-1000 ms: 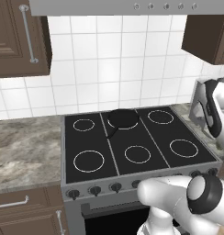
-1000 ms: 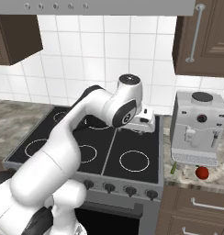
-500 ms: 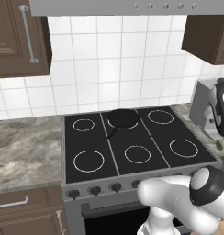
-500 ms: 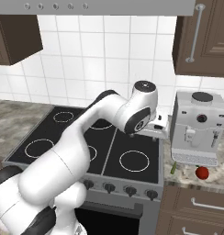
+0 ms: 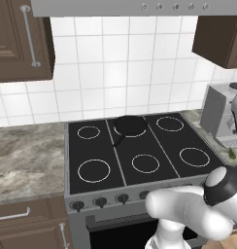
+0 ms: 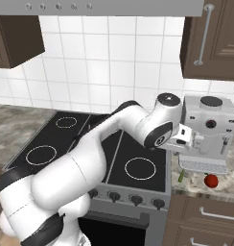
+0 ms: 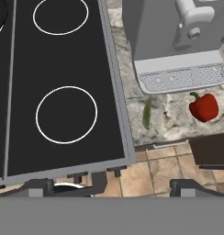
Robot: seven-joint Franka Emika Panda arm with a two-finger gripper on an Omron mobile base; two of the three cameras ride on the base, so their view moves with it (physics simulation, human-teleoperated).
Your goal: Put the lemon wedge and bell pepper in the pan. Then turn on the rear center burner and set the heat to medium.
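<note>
We see a black pan (image 5: 130, 125) resting on the rear center burner (image 5: 132, 131) of a black glass cooktop (image 5: 135, 153), and nothing lies inside it. Its short handle points toward the front of the stove and slightly left, ending over the glass between burner rings.

To the right of the cooktop, a marbled tabletop (image 7: 173, 121) carries a grey coffee machine (image 6: 205, 130). In front of the machine's drip tray lie the two food items. The lemon wedge (image 7: 147, 113) is a thin yellow-green sliver, close to the cooktop's edge; in the hand view its long axis runs up and down, roughly parallel to that edge. The bell pepper (image 7: 204, 107) sits further from the stove, well apart from the wedge, with its green stem pointing toward the coffee machine.

We see the white arm reaching over the right side of the stove, with its gripper (image 6: 191, 139) just in front of the coffee machine. Its jaws are spread wide and hold nothing.
</note>
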